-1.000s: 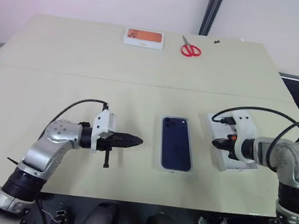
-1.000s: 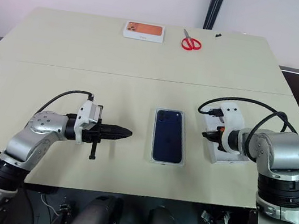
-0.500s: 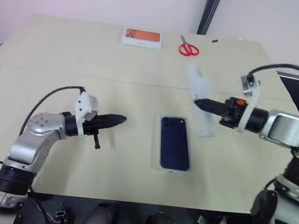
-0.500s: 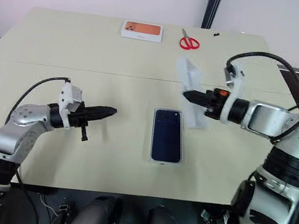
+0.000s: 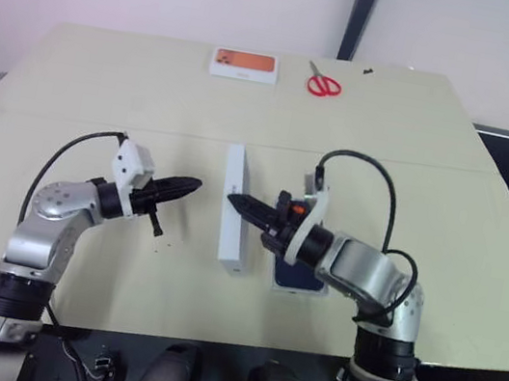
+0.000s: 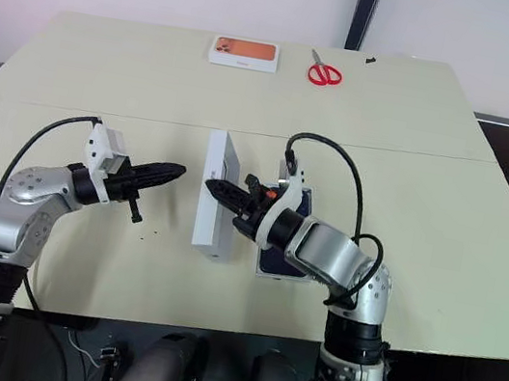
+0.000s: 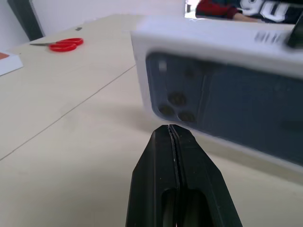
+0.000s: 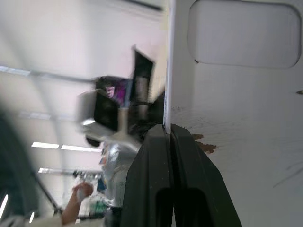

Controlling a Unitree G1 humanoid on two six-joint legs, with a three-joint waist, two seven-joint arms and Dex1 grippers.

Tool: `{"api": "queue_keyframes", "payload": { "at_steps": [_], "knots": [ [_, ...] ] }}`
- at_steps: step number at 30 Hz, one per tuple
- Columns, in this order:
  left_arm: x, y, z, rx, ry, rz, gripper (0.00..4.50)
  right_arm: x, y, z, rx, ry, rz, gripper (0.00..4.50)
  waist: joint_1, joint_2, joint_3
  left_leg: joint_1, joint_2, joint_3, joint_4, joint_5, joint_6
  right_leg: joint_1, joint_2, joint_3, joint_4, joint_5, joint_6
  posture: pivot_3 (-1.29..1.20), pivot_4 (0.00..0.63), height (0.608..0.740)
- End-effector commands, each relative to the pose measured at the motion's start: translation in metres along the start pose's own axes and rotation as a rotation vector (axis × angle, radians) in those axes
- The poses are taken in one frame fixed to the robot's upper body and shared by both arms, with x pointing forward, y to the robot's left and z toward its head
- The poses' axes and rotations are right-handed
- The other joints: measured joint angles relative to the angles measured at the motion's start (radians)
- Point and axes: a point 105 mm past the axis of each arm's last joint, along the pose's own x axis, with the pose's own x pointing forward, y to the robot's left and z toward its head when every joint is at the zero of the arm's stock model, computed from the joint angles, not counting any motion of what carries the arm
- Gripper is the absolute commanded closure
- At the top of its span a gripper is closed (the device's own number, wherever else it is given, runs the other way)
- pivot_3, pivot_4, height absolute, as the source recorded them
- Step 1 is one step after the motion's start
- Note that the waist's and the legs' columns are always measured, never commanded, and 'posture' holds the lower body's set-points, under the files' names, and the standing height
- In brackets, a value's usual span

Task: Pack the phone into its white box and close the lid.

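From the head views, the right gripper (image 5: 236, 201) is clamped on one wall of the lid (image 5: 235, 209), which is held on edge, upright above the table (image 5: 107, 78), just left of the phone (image 6: 274, 257). The phone lies in the box (image 5: 300, 289), mostly hidden under the right arm. The left gripper (image 6: 177, 171) hangs left of the lid, apart from it, fingers pressed together and holding nothing. At the far edge lie an orange-pictured box (image 5: 245, 64) and red scissors (image 5: 324, 85). In the left wrist view, the shut fingertips (image 7: 169, 142) point at the lid's (image 7: 222, 90) outer face with its printed dark blue phone, close by but not touching; the scissors (image 7: 61, 45) lie beyond. In the right wrist view, the fingers (image 8: 156, 146) pinch the lid's thin wall (image 8: 168, 66), its white inside beside them.
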Motion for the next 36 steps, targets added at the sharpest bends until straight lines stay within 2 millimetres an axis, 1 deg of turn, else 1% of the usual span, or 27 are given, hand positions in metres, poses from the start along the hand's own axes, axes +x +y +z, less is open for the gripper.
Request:
{"api": "queue_keyframes", "payload": {
  "at_steps": [1,2,3,5,7,9,10,11,14,15,19,22,24,26,27,28,31,34,36],
  "knots": [
    [0.01,-0.01,0.011,0.061,-0.018,-0.079,4.5,-0.011,-0.002,0.009,-0.013,-0.038,-0.03,4.45,-0.001,0.0,0.0,0.0,0.0,0.0,0.0,0.0,0.0,0.0,0.0,0.0,0.0,0.0,0.0,0.0,0.15,0.74],
    [0.014,-0.014,0.011,0.06,-0.018,-0.104,4.5,-0.013,-0.006,0.011,-0.015,-0.042,-0.044,4.45,-0.001,0.0,0.0,0.0,0.0,0.0,0.0,0.0,0.0,0.0,0.0,0.0,0.0,0.0,0.0,0.0,0.15,0.74],
    [0.017,-0.019,0.011,0.062,-0.017,-0.129,4.5,-0.015,-0.01,0.014,-0.016,-0.047,-0.065,4.2,-0.001,0.0,0.0,0.0,0.0,0.0,0.0,0.0,0.0,0.0,0.0,0.0,0.0,0.0,0.0,0.0,0.15,0.74],
    [0.024,-0.026,0.009,0.064,-0.009,-0.172,4.5,-0.02,-0.017,0.019,-0.018,-0.057,-0.108,3.55,-0.002,0.0,0.0,0.0,0.0,0.0,0.0,0.0,0.0,0.0,0.0,0.0,0.0,0.0,0.0,0.0,0.15,0.74],
    [0.027,-0.029,0.008,0.065,-0.004,-0.194,4.5,-0.022,-0.02,0.022,-0.022,-0.063,-0.123,2.57,-0.002,0.0,0.0,0.0,0.0,0.0,0.0,0.0,0.0,0.0,0.0,0.0,0.0,0.0,0.0,0.0,0.15,0.74],
    [0.032,-0.032,0.007,0.066,0.006,-0.215,4.5,-0.025,-0.018,0.027,-0.046,-0.07,-0.121,1.5,-0.002,0.0,0.0,0.0,0.0,0.0,-0.001,0.0,0.0,0.0,0.0,0.0,0.0,0.0,0.0,0.0,0.15,0.74],
    [0.037,-0.035,0.005,0.066,0.015,-0.229,4.5,-0.028,-0.014,0.032,-0.087,-0.07,-0.111,0.95,-0.002,0.0,0.0,0.0,0.0,0.0,-0.001,0.0,0.0,0.0,0.0,0.0,0.0,0.0,0.0,0.0,0.15,0.74],
    [0.042,-0.039,0.004,0.071,0.024,-0.249,4.5,-0.033,-0.009,0.04,-0.15,-0.066,-0.105,0.57,-0.002,0.001,0.0,0.0,0.0,0.0,-0.001,0.0,0.0,0.0,0.0,0.0,0.0,0.0,0.0,0.0,0.15,0.74],
    [0.059,-0.048,0.001,0.098,0.051,-0.289,4.5,-0.053,0.002,0.062,-0.342,-0.03,-0.142,0.57,0.005,0.002,0.001,0.0,0.0,0.001,0.001,0.0,0.0,0.001,0.0,0.001,-0.001,0.0,0.0,0.0,0.15,0.74],
    [0.062,-0.05,0.001,0.106,0.057,-0.295,4.5,-0.058,0.003,0.066,-0.378,-0.017,-0.16,0.57,0.006,0.002,0.001,0.0,-0.001,0.001,0.0,0.0,0.001,0.001,0.0,0.0,-0.002,0.0,0.0,0.0,0.15,0.74],
    [0.083,-0.058,0.002,0.127,0.071,-0.325,4.5,-0.08,0.001,0.099,-0.617,-0.048,-0.306,0.57,0.004,0.001,0.001,0.0,0.0,0.001,-0.002,0.0,0.001,0.002,0.001,0.0,-0.004,0.0,0.0,0.0,0.15,0.74],
    [0.092,-0.065,0.004,0.141,0.065,-0.348,4.5,-0.087,0.0,0.112,-0.76,-0.048,-0.373,0.57,0.001,0.001,0.001,-0.001,0.0,0.001,-0.002,0.0,0.001,0.002,0.001,0.001,-0.005,0.0,0.0,0.0,0.15,0.74],
    [0.096,-0.069,0.005,0.136,0.057,-0.35,4.5,-0.091,-0.005,0.114,-0.894,-0.008,-0.434,0.57,0.002,0.001,0.001,-0.001,0.001,0.002,-0.001,0.0,0.001,0.002,0.001,0.001,-0.005,0.0,0.0,0.0,0.15,0.74],
    [0.096,-0.067,0.005,0.128,0.057,-0.333,4.5,-0.093,-0.01,0.112,-1.02,0.047,-0.476,0.57,0.004,0.001,0.001,-0.001,0.001,0.001,-0.001,0.0,0.001,0.002,0.001,0.001,-0.005,0.0,0.0,0.0,0.15,0.74],
    [0.094,-0.064,0.005,0.124,0.06,-0.318,4.5,-0.095,-0.014,0.111,-1.084,0.077,-0.499,1.12,0.004,0.001,0.001,-0.001,0.001,0.001,-0.001,0.0,0.001,0.001,0.001,0.001,-0.005,0.0,0.0,0.0,0.15,0.74],
    [0.09,-0.06,0.005,0.121,0.068,-0.297,4.5,-0.096,-0.017,0.108,-1.145,0.111,-0.511,1.37,0.004,0.001,0.001,-0.001,0.001,0.001,-0.001,-0.001,0.001,0.001,0.001,0.001,-0.005,0.0,0.0,0.0,0.15,0.74],
    [0.077,-0.045,0.006,0.108,0.081,-0.217,4.5,-0.1,-0.024,0.103,-1.292,0.194,-0.528,2.92,0.003,0.001,0.001,-0.001,0.001,0.001,-0.001,-0.001,0.001,0.001,0.001,0.001,-0.005,0.0,0.0,0.0,0.15,0.74],
    [0.061,-0.036,0.008,0.094,0.09,-0.165,4.5,-0.101,-0.028,0.097,-1.421,0.258,-0.519,4.41,0.005,0.001,0.001,-0.001,0.001,0.001,-0.001,0.0,0.001,0.001,0.001,0.001,-0.005,0.0,0.0,0.0,0.15,0.74],
    [0.048,-0.034,0.004,0.097,0.131,-0.152,4.5,-0.102,-0.032,0.094,-1.559,0.31,-0.533,4.47,0.005,0.001,0.001,-0.001,0.001,0.001,-0.001,0.0,0.001,0.001,0.001,0.001,-0.006,0.0,0.0,0.0,0.15,0.74]
  ]
}}
